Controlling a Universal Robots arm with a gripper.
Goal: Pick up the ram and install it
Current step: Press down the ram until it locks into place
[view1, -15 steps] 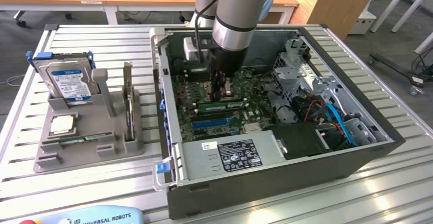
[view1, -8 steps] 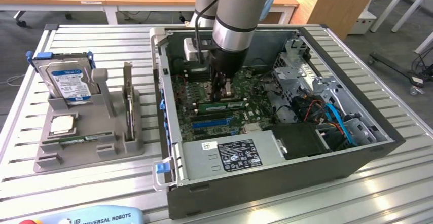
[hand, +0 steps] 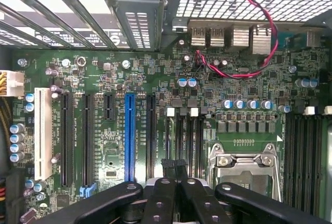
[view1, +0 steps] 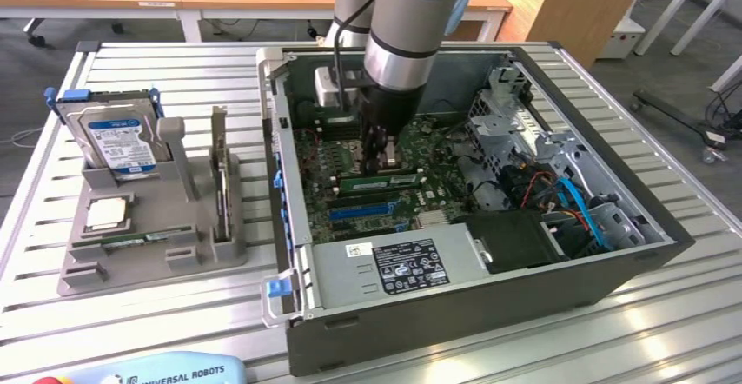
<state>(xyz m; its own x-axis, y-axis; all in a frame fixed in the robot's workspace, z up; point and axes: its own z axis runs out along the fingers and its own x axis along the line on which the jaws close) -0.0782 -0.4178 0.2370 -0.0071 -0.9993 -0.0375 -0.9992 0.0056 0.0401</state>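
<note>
The gripper (view1: 388, 160) is pressing, fingers closed together, onto the ram (view1: 377, 178) at centre frame. Installation is seemingly finishing inside the computer case (view1: 603, 267); seating likely needs checking.

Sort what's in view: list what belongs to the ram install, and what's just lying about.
Belongs to the job:
- ram, the green stick at the end effector's tip
- end effector, shut
- motherboard
- computer case

Lying about:
- hard drive
- silver processor chip
- grey holder
- teach pendant
</note>
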